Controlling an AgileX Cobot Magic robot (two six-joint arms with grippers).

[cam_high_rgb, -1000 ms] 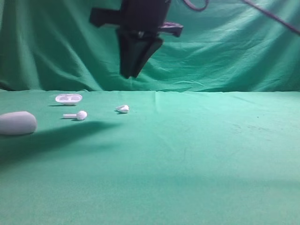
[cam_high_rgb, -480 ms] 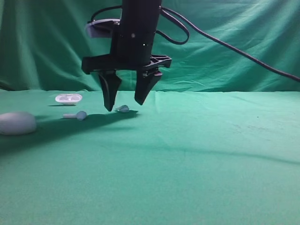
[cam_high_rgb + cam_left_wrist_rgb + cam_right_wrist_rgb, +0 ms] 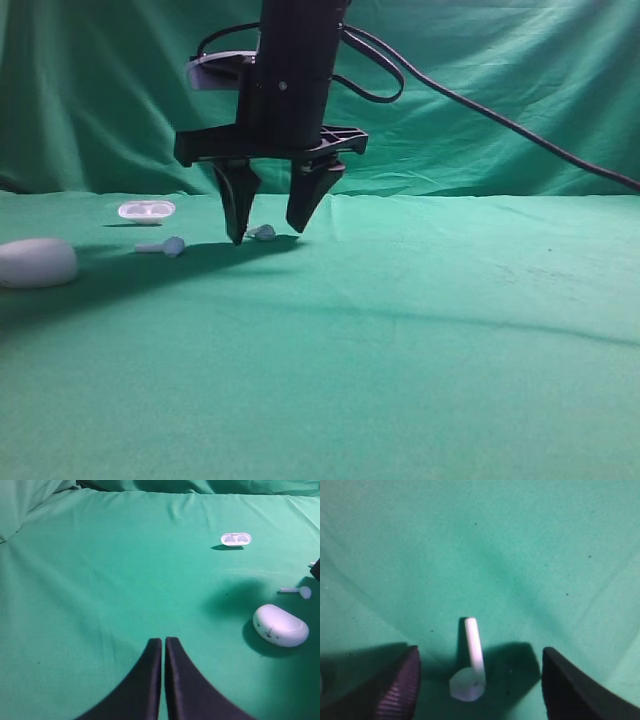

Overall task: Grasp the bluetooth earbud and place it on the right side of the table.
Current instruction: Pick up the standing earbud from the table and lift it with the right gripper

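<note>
A small white bluetooth earbud (image 3: 262, 233) lies on the green table (image 3: 420, 330), left of centre. My right gripper (image 3: 268, 235) is open and hangs over it, one finger on each side, tips just above the cloth. In the right wrist view the earbud (image 3: 470, 672) lies between the open fingers, stem pointing away, untouched. A second, like earbud (image 3: 163, 246) lies further left; it also shows in the left wrist view (image 3: 298, 591). My left gripper (image 3: 163, 645) is shut and empty above bare cloth.
A big white rounded case shell (image 3: 37, 262) lies at the left edge, also in the left wrist view (image 3: 280, 625). A flat white oval tray (image 3: 146, 210) sits behind the earbuds, also in the left wrist view (image 3: 236, 539). A black cable (image 3: 500, 120) trails right from the arm.
My right gripper came down from high above, opened, and now straddles the earbud a little lower than half a second ago. The earbuds, shell and tray have not moved.
</note>
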